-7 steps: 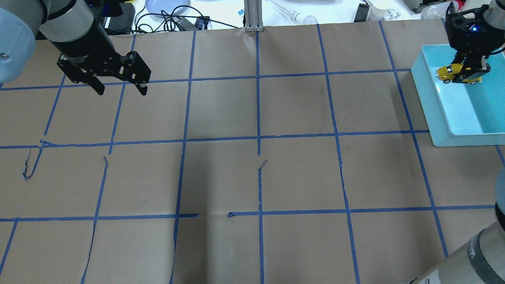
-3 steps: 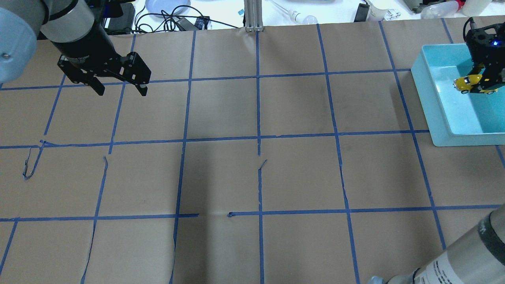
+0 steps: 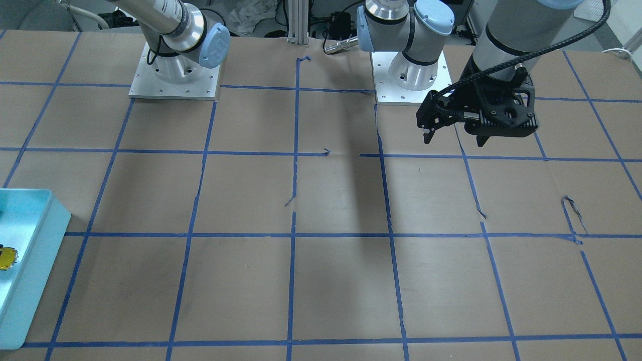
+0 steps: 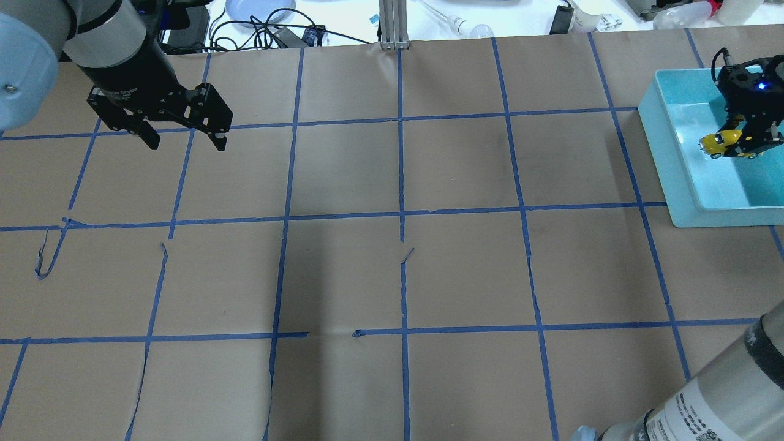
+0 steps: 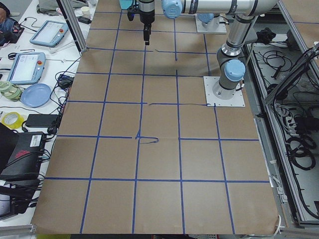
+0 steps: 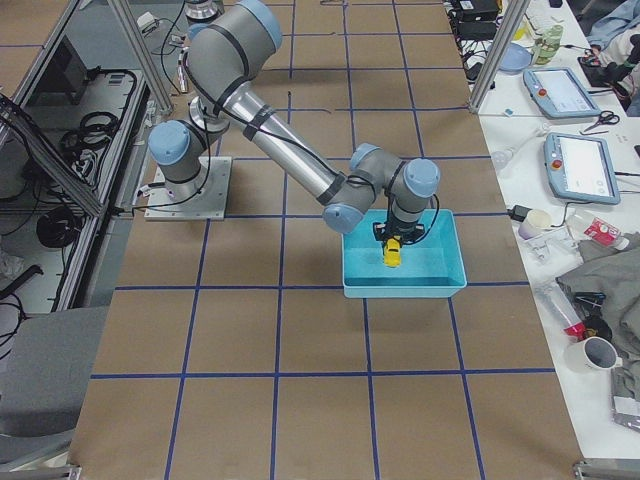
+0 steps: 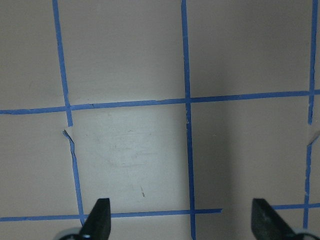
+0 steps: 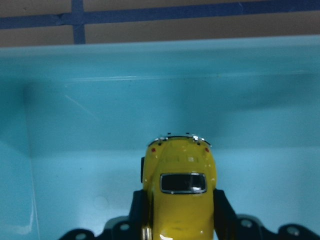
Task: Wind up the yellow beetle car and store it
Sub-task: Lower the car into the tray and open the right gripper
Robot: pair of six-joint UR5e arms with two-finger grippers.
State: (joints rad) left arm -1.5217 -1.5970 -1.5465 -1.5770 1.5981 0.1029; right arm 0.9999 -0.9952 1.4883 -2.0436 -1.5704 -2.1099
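Note:
The yellow beetle car [image 4: 716,144] is held inside the light blue bin [image 4: 664,153] at the table's right end. My right gripper [image 4: 744,142] is shut on it. In the right wrist view the black fingers [image 8: 136,210] press on both sides of the car [image 8: 182,185], low over the bin floor; I cannot tell whether it touches. The car also shows in the exterior right view [image 6: 393,253] and at the edge of the front-facing view [image 3: 7,257]. My left gripper [image 4: 187,142] hangs open and empty above the table, on the right in the front-facing view [image 3: 454,141].
The table is brown paper with a blue tape grid; some tape is torn and lifted [image 4: 46,257]. The bin's near wall [image 6: 400,290] stands above the paper. Cables and a blue plate [image 4: 257,12] lie beyond the table's far edge.
My right gripper has carried the car further right and lower into the bin. The left arm has barely moved.

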